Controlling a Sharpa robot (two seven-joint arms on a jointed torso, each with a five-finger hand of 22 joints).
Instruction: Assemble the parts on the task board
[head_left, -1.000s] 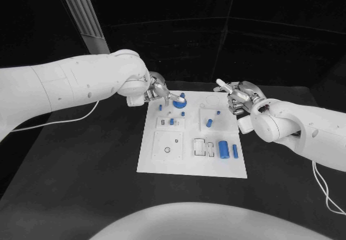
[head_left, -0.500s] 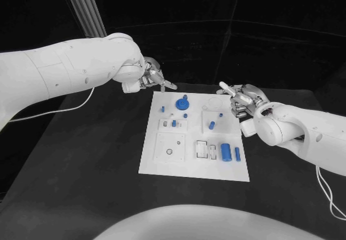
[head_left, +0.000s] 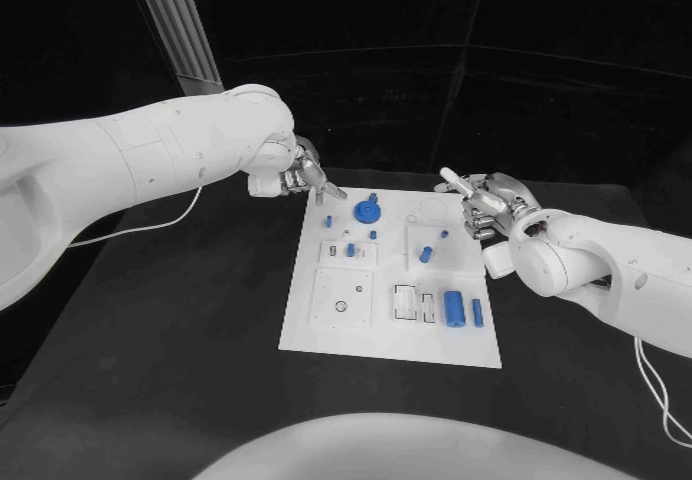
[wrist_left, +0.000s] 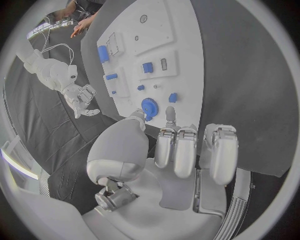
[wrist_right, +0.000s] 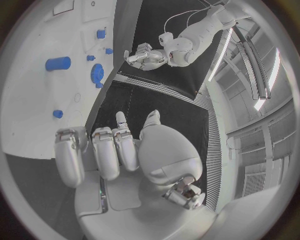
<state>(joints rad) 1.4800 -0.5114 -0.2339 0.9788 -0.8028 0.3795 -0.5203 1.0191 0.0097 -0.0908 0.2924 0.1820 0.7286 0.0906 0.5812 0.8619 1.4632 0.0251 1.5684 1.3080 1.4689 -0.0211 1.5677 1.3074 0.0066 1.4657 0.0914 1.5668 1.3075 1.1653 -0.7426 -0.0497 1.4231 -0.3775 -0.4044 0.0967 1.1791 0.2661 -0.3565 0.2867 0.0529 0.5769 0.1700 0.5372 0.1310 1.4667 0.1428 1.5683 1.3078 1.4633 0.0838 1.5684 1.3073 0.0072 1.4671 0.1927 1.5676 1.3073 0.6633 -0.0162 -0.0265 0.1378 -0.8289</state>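
1. The left hand (head_left: 299, 172) hangs over the table (head_left: 159, 330), just off the far left corner of the board (head_left: 320, 330). Its fingers (wrist_left: 187, 150) are curled in side by side. It holds nothing and touches nothing.
2. The board lies flat in the middle of the table. Small blue parts sit on it.
3. A round blue gear (head_left: 366, 211) sits near the far edge of the board, close to the left hand.
4. A blue tube (head_left: 454, 306) lies near the right edge of the board.
5. The right hand (head_left: 488, 203) hangs by the far right corner of the board. Its fingers (wrist_right: 106, 152) are a little apart. It holds nothing.
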